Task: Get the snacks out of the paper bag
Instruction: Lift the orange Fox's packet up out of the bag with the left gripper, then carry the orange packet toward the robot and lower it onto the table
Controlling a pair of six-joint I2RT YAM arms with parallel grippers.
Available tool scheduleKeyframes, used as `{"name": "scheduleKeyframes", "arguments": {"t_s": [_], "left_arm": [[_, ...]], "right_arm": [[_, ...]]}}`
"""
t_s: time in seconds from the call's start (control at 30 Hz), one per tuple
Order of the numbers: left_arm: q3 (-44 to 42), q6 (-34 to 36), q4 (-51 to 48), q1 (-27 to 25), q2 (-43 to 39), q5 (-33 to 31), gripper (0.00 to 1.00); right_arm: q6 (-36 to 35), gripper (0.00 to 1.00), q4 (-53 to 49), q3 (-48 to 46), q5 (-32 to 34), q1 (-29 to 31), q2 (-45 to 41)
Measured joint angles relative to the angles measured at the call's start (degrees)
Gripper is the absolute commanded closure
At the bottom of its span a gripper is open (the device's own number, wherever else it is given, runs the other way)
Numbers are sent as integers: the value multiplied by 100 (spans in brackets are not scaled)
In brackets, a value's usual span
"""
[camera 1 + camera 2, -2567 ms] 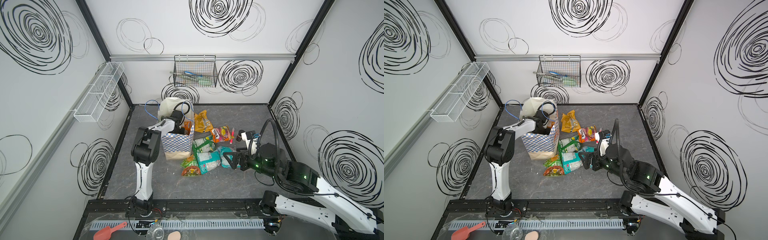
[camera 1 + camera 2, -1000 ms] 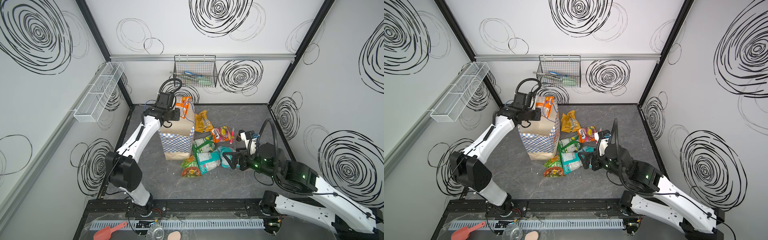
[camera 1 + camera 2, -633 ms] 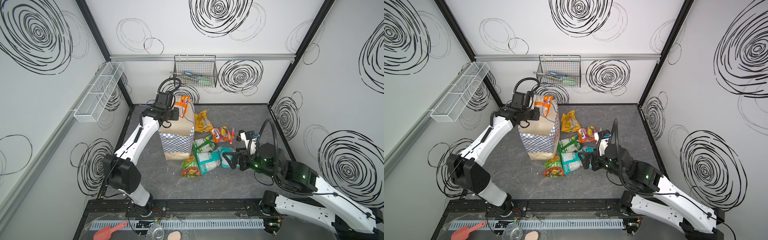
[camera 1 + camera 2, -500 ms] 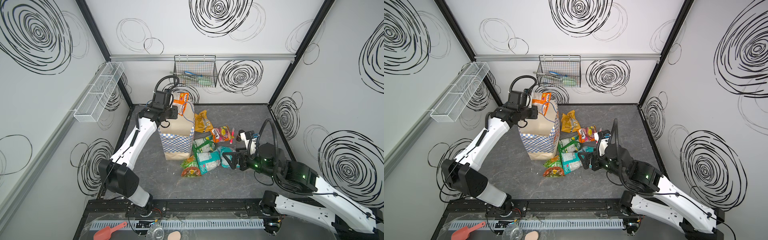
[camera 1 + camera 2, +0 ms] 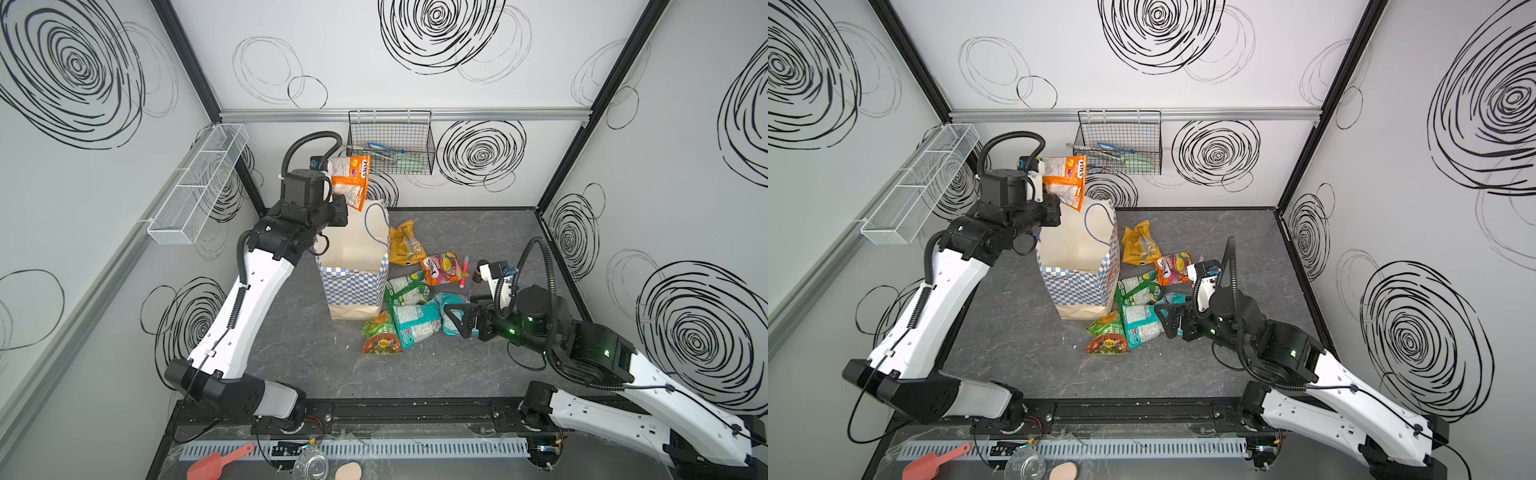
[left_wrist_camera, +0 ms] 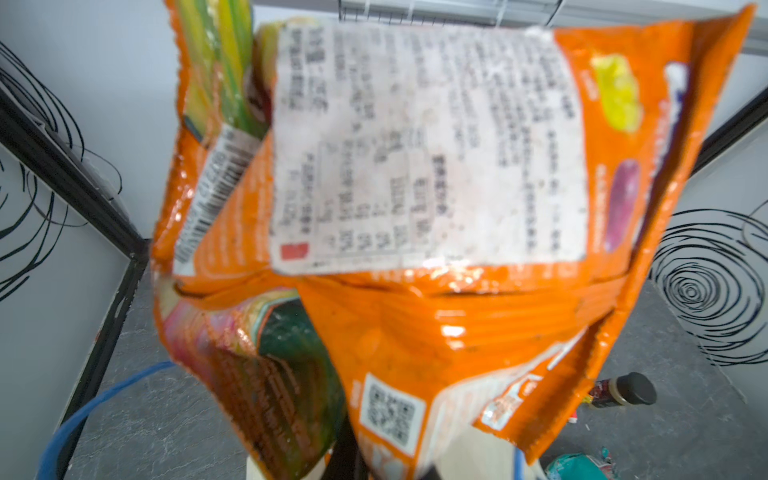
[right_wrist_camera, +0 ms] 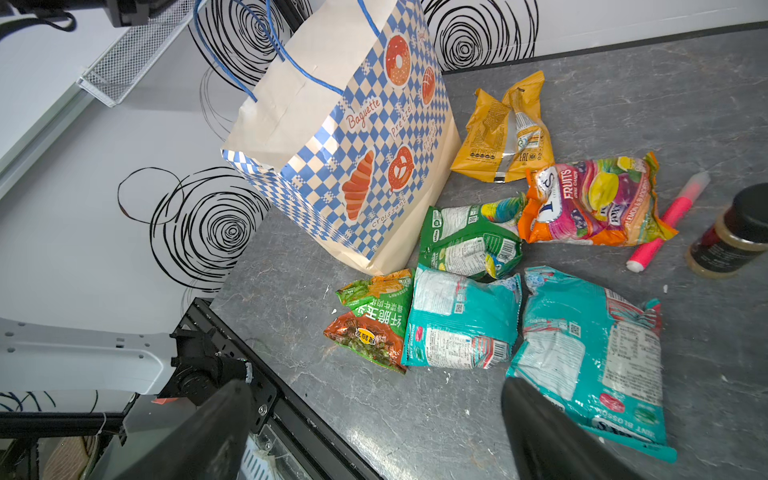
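Grips a crinkly orange plastic snack packet (image 5: pixel 352 179) in the left gripper (image 5: pixel 334 191), jaws clenched on the packet's lower edge, and holds it in the air above the open mouth of the tall paper bag (image 5: pixel 353 286) with blue-and-white check sides, tan base and thin blue cord handles. Upright on the dark grey marbled table (image 5: pixel 316 353), that bag. Fills nearly the whole left wrist view with the held packet, print blurred.

Hovers the right gripper (image 5: pixel 454 320) high over the table, released, fingers (image 7: pixel 540 428) spread wide, one seen across the edge of a teal plastic packet (image 7: pixel 590 357) far below; no contact.

Flat on the table beside the bag: a second teal packet (image 7: pixel 457 320), a green packet (image 7: pixel 469 241), a small green-and-orange packet (image 7: pixel 370 324), a mustard-yellow packet (image 7: pixel 503 133) and a multicoloured packet (image 7: pixel 590 203). Just beyond, a red marker pen (image 7: pixel 665 224) and a small dark-lidded jar (image 7: pixel 731 237).
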Motion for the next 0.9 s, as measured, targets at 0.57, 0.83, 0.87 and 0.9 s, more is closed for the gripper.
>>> {"name": "scheduleKeyframes", "arguments": {"t_s": [0.57,0.83,0.87,0.9], "left_arm": [[-540,-31,330,-2684,-710,-555,100],[-1602,-146,439,-3416,-787,-713,100],[-1709,-168,446,-3491,-800,-719,100],[-1797,-188,452,-3558,-817,-730,100]], "right_arm": [[-11,3,214,-413,455,-44,-393],[-396,3,-142,-203,505,-1036,-568],[-501,3,-219,-144,415,-1263,-525],[-599,3,-282,-92,326,-1451,-479]]}}
